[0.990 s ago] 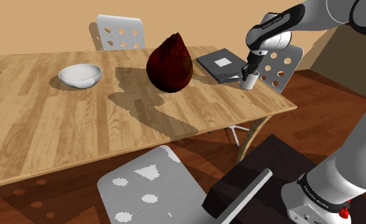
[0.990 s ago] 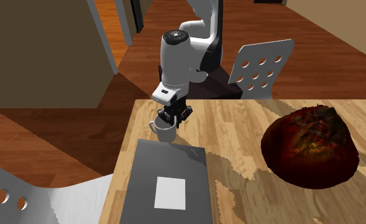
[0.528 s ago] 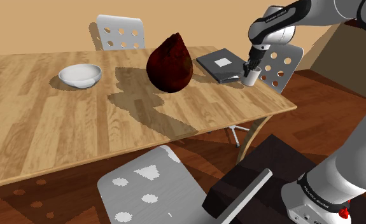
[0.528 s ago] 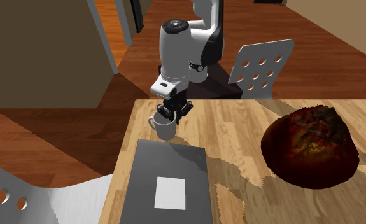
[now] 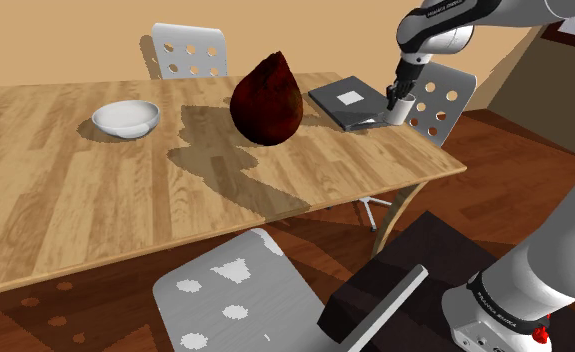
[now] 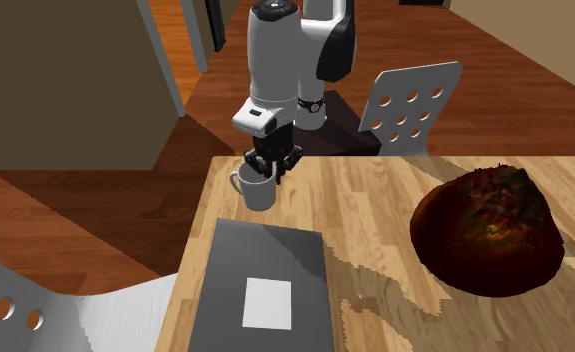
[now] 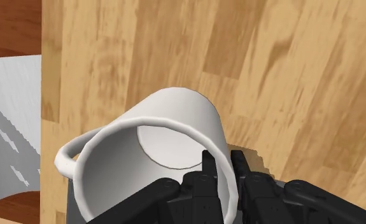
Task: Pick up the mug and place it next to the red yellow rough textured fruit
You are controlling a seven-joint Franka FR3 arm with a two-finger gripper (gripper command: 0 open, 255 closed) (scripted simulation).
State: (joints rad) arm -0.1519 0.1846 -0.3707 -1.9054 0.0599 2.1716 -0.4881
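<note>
Our gripper is clamped on the rim of the white mug, one finger inside and one outside. We see the mug over the wooden table's corner, just beside the grey book and well apart from the dark red fruit.

Wood-grain table, smooth mug, rough fruit

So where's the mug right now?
The mug is at the shoulder view's upper right, clasped by the fingers, beside the grey book on the table.
</note>
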